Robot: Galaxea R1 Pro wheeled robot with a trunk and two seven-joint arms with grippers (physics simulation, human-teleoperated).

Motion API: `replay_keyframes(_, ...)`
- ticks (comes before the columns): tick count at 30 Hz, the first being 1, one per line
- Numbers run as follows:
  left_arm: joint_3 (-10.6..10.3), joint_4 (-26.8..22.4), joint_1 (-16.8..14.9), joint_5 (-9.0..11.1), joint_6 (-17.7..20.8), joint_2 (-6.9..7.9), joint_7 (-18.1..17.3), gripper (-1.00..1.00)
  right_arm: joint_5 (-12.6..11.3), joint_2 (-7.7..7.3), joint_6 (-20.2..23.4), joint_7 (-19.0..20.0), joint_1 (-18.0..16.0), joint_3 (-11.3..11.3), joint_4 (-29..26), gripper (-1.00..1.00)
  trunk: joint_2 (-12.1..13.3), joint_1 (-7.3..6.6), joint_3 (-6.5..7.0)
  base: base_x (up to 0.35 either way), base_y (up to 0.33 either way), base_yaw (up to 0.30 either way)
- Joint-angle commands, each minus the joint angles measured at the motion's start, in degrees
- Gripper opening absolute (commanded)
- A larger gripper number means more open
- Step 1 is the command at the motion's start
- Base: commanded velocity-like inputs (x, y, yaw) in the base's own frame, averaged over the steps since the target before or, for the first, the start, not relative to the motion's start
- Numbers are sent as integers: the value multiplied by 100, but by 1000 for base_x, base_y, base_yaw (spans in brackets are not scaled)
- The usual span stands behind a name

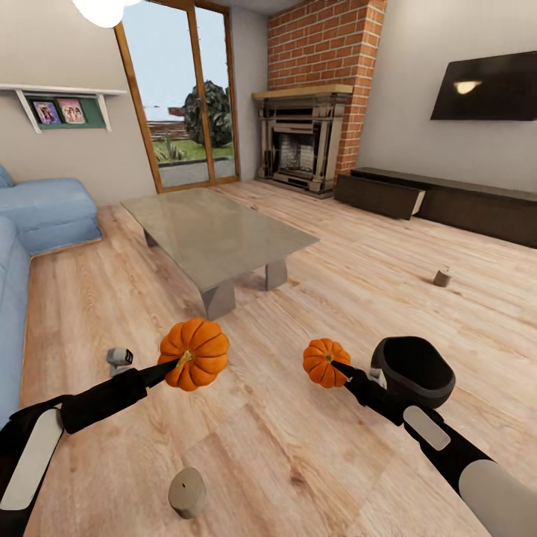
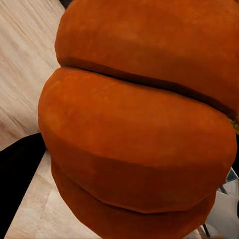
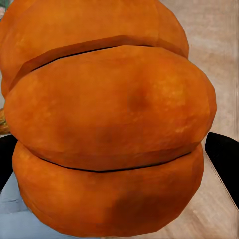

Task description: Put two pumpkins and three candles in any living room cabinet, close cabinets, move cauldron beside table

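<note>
Left gripper (image 1: 173, 364) pinching bigger pumpkin (image 1: 195, 353); right gripper (image 1: 339, 368) pinching smaller pumpkin (image 1: 325, 362). Carrying both toward cabinet (image 1: 388, 194): holding 2 grips firm, steering round table (image 1: 224, 239).

Two-arm robot, black and pale grey casing.
Left arm (image 1: 89, 403): black sleeve, white-grey oval panel near the wrist, slim black tip. Right arm (image 1: 440, 440): matching black links, grey panel, light grey forearm shell.

Table (image 1: 224, 239) ahead – cabinet (image 1: 447, 200) right, cauldron (image 1: 414, 369) near right.
</note>
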Motion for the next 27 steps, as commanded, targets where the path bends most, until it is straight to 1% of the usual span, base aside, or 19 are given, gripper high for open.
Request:
replay_keyframes(1,6,-2,-2,5,25,1,-19,-100,-61,-3,17,7,-7,29,1,-100,-2,-1,-1,0,0,-261)
replay_keyframes(6,7,-2,0,5,28,1,-20,-100,-61,-2,17,7,-7,37,0,-100,-2,-1,19,-33,0,-267)
replay_keyframes(17,7,-2,-1,-1,28,1,-20,-100,-61,-2,17,10,-7,38,-1,-100,-2,-1,61,-131,0,-264)
replay_keyframes(27,7,-1,1,-3,25,1,-20,-100,-61,-2,43,8,-7,35,3,-100,-2,-1,66,-20,0,-43)
